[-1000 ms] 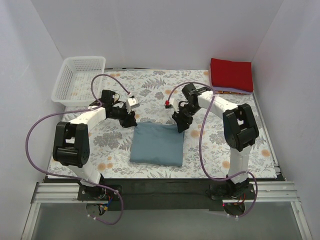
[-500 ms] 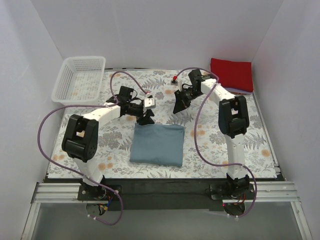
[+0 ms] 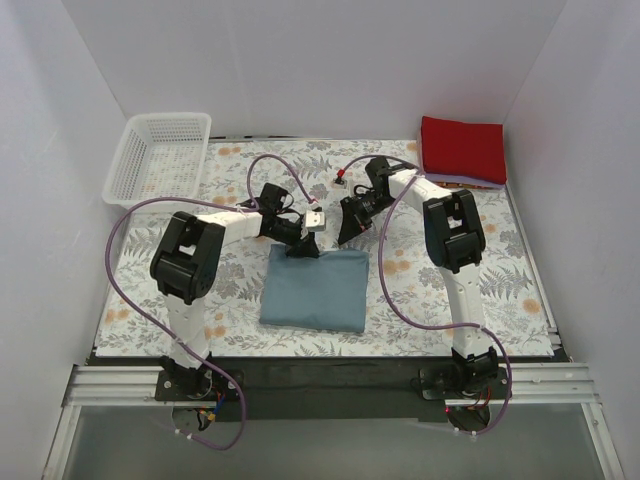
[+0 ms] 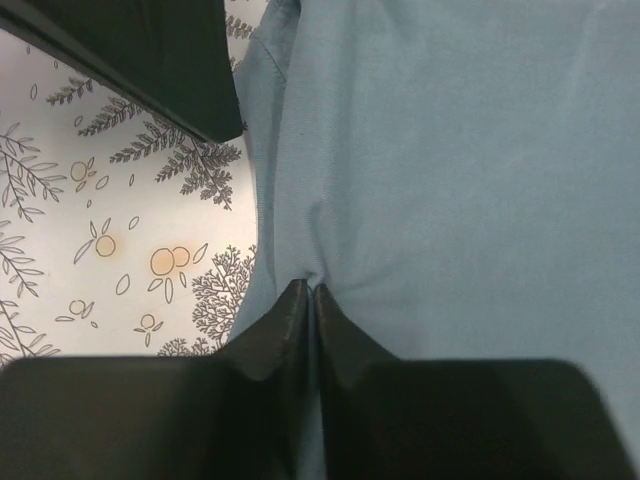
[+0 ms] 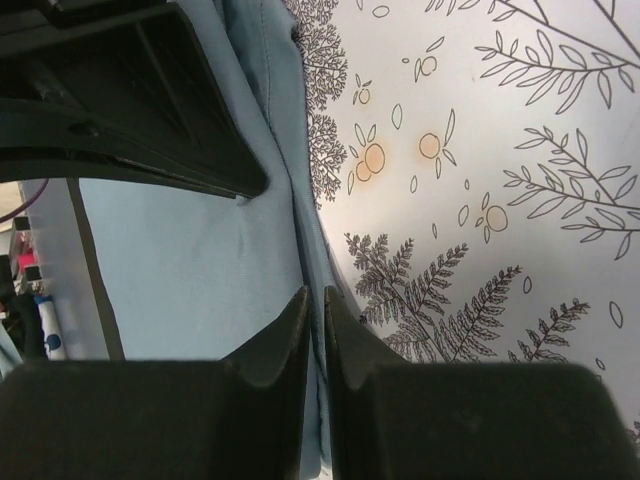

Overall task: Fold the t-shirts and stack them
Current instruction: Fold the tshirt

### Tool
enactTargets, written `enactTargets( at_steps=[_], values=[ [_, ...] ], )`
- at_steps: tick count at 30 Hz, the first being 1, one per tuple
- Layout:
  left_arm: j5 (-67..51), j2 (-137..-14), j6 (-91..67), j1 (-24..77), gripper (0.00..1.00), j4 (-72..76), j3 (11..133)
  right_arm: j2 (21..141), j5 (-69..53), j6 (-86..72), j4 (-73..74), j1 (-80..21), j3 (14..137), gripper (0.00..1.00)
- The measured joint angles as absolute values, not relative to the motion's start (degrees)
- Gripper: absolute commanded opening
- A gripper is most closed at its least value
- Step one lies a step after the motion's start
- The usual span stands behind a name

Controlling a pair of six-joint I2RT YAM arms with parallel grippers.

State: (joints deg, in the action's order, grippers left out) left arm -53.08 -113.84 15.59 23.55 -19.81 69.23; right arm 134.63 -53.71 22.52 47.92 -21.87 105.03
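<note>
At wrist level, left tool (image 4: 307,290) and right tool (image 5: 315,296) pinch slate-blue shirt (image 4: 450,180), red shirt (image 3: 462,148) only overhead.

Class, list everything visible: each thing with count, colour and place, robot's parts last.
slate-blue folded cloth t-shirt: one, dusty blue, table centre.
bright red folded cloth t-shirt: one, red, far right corner.
thin lavender-pink cloth t-shirt: one, lavender, beneath the red one.
white plastic mesh basket: one, white, far left corner.
floral-print tablecloth: one, white with grey leaves, covering the table.
purple cables: two, purple, looping beside the arms.
left gripper: one, black, shut on the blue t-shirt's far edge.
right gripper: one, black, shut on that same edge.
</note>
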Motion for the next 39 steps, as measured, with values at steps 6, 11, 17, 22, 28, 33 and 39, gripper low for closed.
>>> enactTargets(
  at_steps=[6, 11, 17, 22, 28, 33, 39],
  values=[
    [-53.69, -113.16, 15.64, 23.75, 0.0, -19.29, 68.99, 134.63, -53.78, 22.65, 47.62, -21.91, 105.1, 0.16],
    [-53.54, -109.06, 17.06, 24.56, 0.0, -18.0, 66.32, 135.59, -54.74, 22.26, 46.57, -23.11, 107.98, 0.16],
    [-52.38, -105.03, 18.96, 26.17, 0.0, -16.08, 62.85, 137.45, -56.36, 22.5, 44.97, -27.11, 107.57, 0.15],
    [-51.0, -100.36, 19.49, 26.61, 0.0, -10.92, 57.69, 138.98, -58.5, 23.29, 44.95, -29.43, 105.14, 0.14],
    [-48.42, -98.17, 18.0, 26.74, 0.0, -2.24, 54.02, 139.57, -60.62, 24.1, 44.95, -29.26, 105.08, 0.14],
    [-47.46, -98.78, 16.6, 26.81, 0.0, 2.72, 54.04, 139.68, -61.01, 24.36, 44.95, -29.21, 105.08, 0.14],
    [-46.57, -100.79, 17.04, 26.85, 0.3, 4.21, 54.04, 139.68, -60.49, 24.25, 45.08, -28.62, 105.32, 0.19]
  ],
)
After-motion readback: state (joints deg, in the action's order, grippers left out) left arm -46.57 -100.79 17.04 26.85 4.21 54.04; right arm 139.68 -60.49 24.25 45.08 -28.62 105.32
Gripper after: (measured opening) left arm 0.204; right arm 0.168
